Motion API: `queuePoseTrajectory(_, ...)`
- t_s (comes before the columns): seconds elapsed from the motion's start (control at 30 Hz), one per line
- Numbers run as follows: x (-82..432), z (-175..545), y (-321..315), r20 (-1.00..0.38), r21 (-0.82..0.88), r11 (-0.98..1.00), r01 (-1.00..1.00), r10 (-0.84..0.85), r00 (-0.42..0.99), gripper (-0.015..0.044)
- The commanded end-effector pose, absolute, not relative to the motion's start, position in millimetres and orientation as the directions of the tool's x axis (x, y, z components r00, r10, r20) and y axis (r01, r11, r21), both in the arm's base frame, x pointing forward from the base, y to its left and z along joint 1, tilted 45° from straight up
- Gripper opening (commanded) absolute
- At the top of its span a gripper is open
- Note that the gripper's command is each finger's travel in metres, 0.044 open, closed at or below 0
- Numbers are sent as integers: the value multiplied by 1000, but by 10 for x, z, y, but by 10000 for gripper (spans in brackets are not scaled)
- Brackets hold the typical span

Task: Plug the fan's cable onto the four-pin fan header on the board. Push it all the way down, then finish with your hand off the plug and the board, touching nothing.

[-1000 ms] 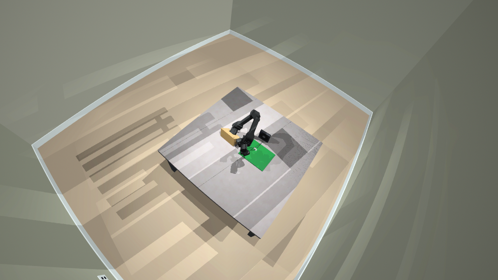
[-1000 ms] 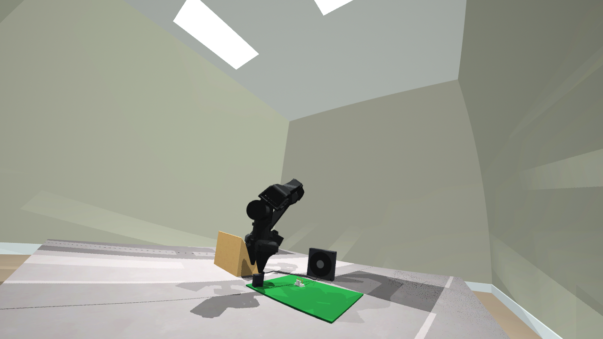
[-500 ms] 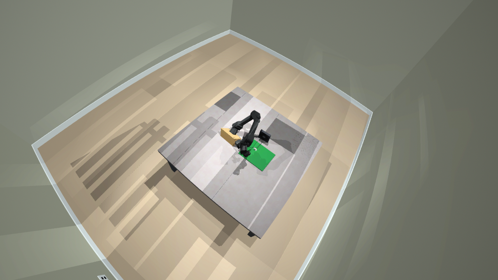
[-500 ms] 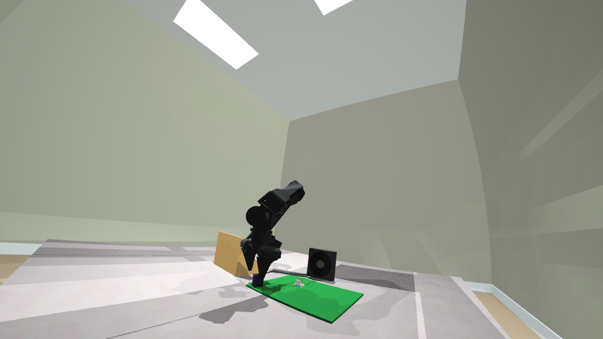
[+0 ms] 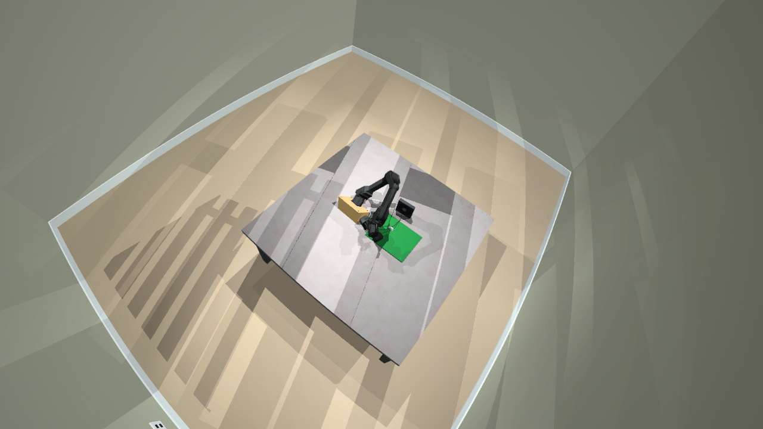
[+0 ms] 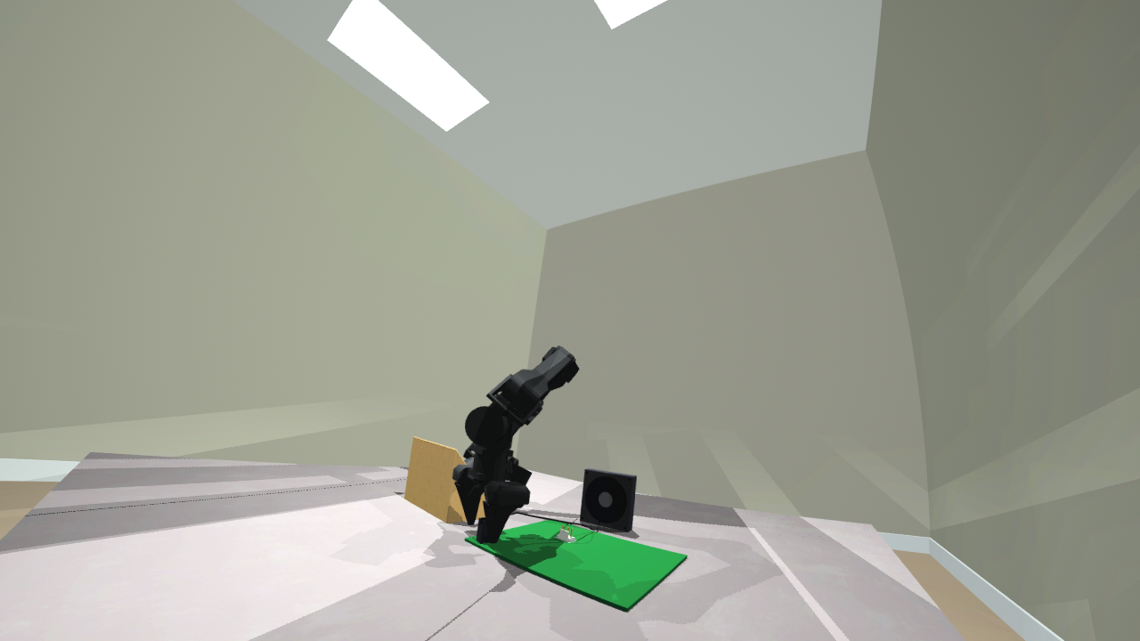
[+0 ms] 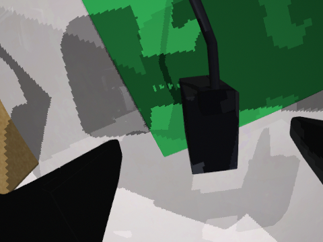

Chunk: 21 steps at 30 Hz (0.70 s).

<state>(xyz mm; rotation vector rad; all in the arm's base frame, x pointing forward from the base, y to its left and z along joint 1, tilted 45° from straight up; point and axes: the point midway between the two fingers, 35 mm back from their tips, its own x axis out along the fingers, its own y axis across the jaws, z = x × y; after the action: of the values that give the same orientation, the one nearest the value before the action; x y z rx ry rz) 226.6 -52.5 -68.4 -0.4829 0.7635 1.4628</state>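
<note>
The black plug (image 7: 212, 131) lies across a corner of the green board (image 5: 403, 246) (image 6: 630, 567) (image 7: 262, 77), partly beyond its edge. Its black cable (image 7: 213, 62) (image 6: 543, 518) leaves the end over the board. My gripper (image 5: 371, 235) (image 6: 478, 531) (image 7: 208, 137) is open, one finger on each side of the plug in the wrist view, with gaps between. The exterior view does not show clearly where finger ends and plug begins; the arm hides the plug in the top view. The small white header (image 5: 391, 229) (image 6: 567, 536) stands on the board, outside the wrist view.
The black square fan (image 5: 405, 208) (image 6: 608, 500) stands upright behind the board. A tan wedge-shaped block (image 5: 350, 208) (image 6: 430, 482) (image 7: 20, 171) stands beside the arm, left of the board; its corner reaches into the wrist view at left.
</note>
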Motion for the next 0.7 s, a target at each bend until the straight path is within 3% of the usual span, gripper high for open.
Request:
queuePoseTrajectory(0.0, 2250, -715, -483, -710, 160, 83, -984, 702, -56, 440)
queuePoseTrajectory(0.07, 2250, -715, -483, -710, 160, 83, -984, 702, -56, 440)
queuePoseTrajectory(0.6, 2259, -703, -502, -713, 157, 77, -984, 699, -59, 20)
queuePoseTrajectory(0.67, 2259, -703, -502, -713, 157, 77, -984, 699, -59, 0)
